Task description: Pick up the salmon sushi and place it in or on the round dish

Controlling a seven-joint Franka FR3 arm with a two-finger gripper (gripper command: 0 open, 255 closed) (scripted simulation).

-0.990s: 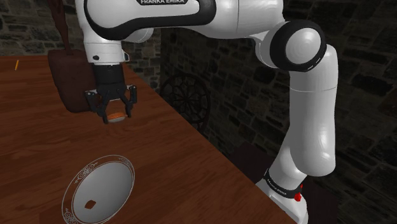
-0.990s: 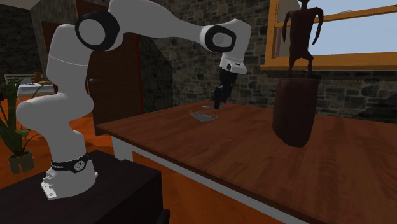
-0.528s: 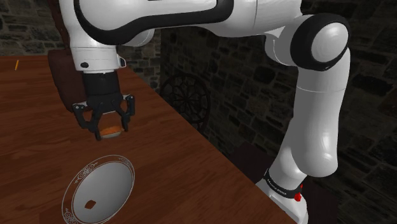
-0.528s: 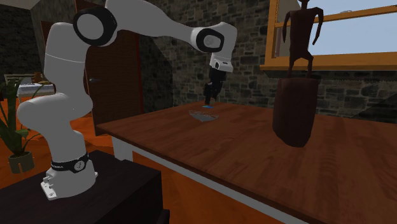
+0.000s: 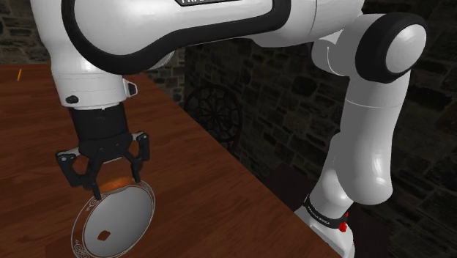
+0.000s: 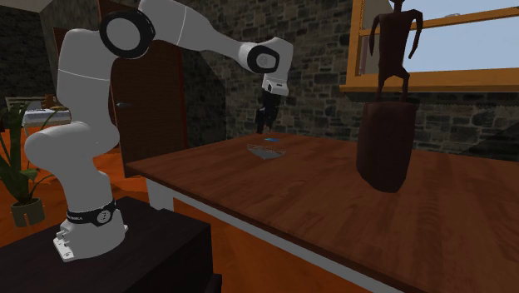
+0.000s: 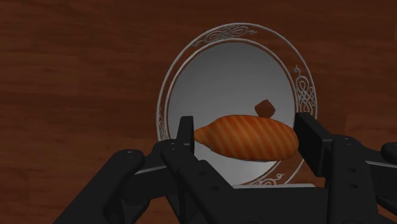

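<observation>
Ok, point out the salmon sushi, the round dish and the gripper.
salmon sushi (image 7: pixel 245 137), wrist view, middle of its striped orange top.
round dish (image 7: pixel 222 70), wrist view, bare grey centre.
gripper (image 5: pixel 115 186), shoulder view, midway between its fingertips.

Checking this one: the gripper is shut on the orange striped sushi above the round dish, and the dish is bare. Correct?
Not quite: the dish is not bare. A small brown piece lies on it, as the wrist view shows. The rest stands: the gripper is shut on the orange striped sushi above the round dish.
</observation>
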